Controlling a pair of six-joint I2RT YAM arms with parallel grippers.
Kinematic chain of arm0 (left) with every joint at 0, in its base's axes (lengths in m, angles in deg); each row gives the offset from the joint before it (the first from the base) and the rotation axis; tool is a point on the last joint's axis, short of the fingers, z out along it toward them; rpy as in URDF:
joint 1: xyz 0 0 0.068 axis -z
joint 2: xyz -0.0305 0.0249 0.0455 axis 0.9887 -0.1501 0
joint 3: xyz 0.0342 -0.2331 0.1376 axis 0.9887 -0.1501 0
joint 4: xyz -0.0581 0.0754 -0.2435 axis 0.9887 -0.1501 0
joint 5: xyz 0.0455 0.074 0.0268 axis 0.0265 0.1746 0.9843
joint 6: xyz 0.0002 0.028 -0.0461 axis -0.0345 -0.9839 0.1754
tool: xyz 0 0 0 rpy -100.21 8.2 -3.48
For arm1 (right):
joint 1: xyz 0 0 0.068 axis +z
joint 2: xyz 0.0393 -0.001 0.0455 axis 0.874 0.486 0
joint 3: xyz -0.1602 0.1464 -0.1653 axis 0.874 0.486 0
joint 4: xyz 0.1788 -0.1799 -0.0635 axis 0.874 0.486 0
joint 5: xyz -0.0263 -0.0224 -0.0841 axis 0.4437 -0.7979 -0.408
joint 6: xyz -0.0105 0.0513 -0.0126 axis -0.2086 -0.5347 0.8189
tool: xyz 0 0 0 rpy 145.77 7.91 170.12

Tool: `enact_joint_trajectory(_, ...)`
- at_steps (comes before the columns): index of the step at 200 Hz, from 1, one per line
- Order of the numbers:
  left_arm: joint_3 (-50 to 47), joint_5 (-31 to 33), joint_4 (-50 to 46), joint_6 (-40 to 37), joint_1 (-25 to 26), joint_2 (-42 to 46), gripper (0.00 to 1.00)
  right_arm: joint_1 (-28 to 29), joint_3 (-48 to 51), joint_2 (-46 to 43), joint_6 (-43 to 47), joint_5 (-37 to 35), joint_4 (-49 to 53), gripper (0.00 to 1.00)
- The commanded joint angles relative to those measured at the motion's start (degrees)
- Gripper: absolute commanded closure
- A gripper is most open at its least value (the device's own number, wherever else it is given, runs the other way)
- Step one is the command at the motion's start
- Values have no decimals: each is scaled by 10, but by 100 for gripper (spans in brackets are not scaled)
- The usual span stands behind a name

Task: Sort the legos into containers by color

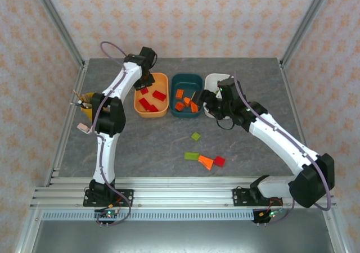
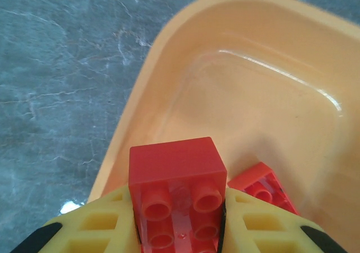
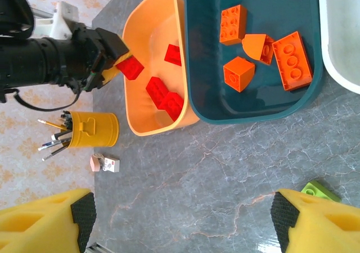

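- Nearest us, in the left wrist view, the left gripper (image 2: 177,230) is clamped on a red brick (image 2: 175,174), with its yellow fingers (image 2: 95,225) pressed against the brick's two sides.
- We read the brick's studs as turned toward the wrist camera, with a plain side face pointing to 12 o'clock. Its long axis seems to run from 6 to 12, along the fingers, though the 6 o'clock end is cut off.
- Beneath it lies the light orange tub (image 2: 143,84). The brick hangs over the tub's wall on the 7 o'clock side of that view, and a second red brick (image 2: 263,184) lies on the floor at its 3 o'clock.
- We judge this to be the drop. We would carry the brick a little further toward 1 o'clock, over bare floor, and keep it low. Then we would part the jaws, so the brick cannot catch the rim and tip out.
- From the right wrist, the right gripper (image 3: 180,225) stands wide apart over the table with nothing between its jaws. A green brick (image 3: 318,190) lies just beside its 3 o'clock finger.
- From above, the teal tub (image 1: 185,116), which holds orange bricks, sits at 3 o'clock of the orange one, and the white tub (image 1: 212,78) is beyond it. The loose legos (image 1: 205,162) wait at 6 o'clock of the teal tub.
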Motion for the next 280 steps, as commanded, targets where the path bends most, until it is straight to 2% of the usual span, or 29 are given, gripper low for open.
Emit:
enact_joint_trajectory(1,27,12,4,-30,4,-25,67,0,-29,9,-1,8,-10,17)
enact_joint_trajectory(72,29,8,10,-19,6,-57,63,0,-36,38,2,19,-5,17)
enact_joint_trajectory(133,29,21,-3,-18,14,-48,42,0,-40,43,11,24,6,18)
enact_joint_trajectory(171,35,33,-15,-13,25,-8,32,3,-52,35,47,4,62,20)
enact_joint_trajectory(194,24,32,-21,-1,38,47,28,11,-61,30,93,-23,135,22)
enact_joint_trajectory(215,-33,20,-2,12,53,127,26,32,-68,27,142,-66,215,24)
enact_joint_trajectory(255,-218,-45,56,14,81,319,24,93,-46,17,205,-110,321,27)
enact_joint_trajectory(280,-357,-91,91,18,105,440,23,135,-32,15,228,-128,352,28)
